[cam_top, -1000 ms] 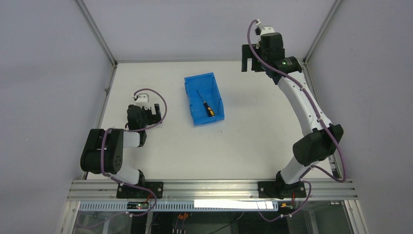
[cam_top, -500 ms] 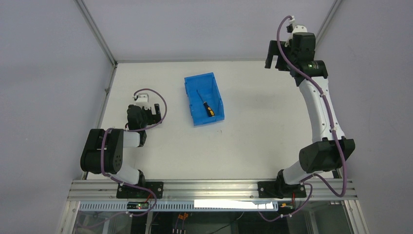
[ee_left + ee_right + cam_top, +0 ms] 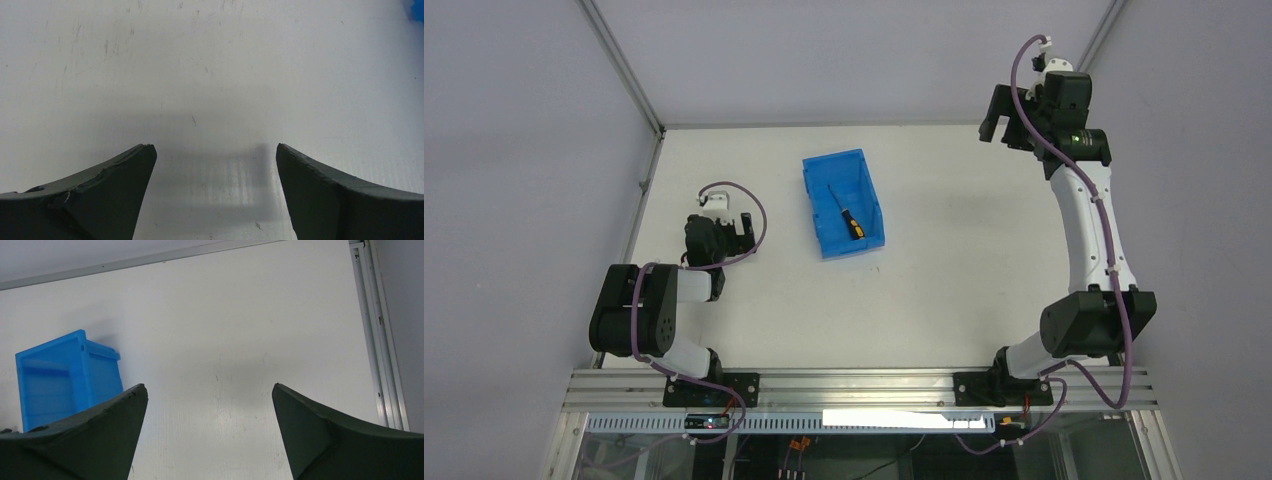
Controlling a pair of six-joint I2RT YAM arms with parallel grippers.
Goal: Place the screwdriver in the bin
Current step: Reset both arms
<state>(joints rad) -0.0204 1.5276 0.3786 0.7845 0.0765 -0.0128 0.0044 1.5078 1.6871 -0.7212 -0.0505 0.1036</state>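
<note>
The blue bin (image 3: 865, 192) stands in the middle of the table, and the screwdriver (image 3: 848, 218) with its black-and-orange handle lies inside it. The bin also shows at the left of the right wrist view (image 3: 65, 380); the screwdriver is hidden there. My right gripper (image 3: 999, 112) is open and empty, held high at the far right, well away from the bin. In its wrist view the right gripper (image 3: 210, 390) has jaws wide apart over bare table. My left gripper (image 3: 744, 225) is open and empty, low over the table left of the bin. Its wrist view shows the left gripper (image 3: 215, 150) with only bare table between the jaws.
The white table (image 3: 944, 270) is framed by a metal rail (image 3: 372, 330) along its right edge and grey walls on three sides. A corner of the blue bin (image 3: 417, 7) peeks in at the top right of the left wrist view.
My right arm has swung to the right and back, away from the bin, with its gripper open. The left arm, bin and screwdriver have not moved.
</note>
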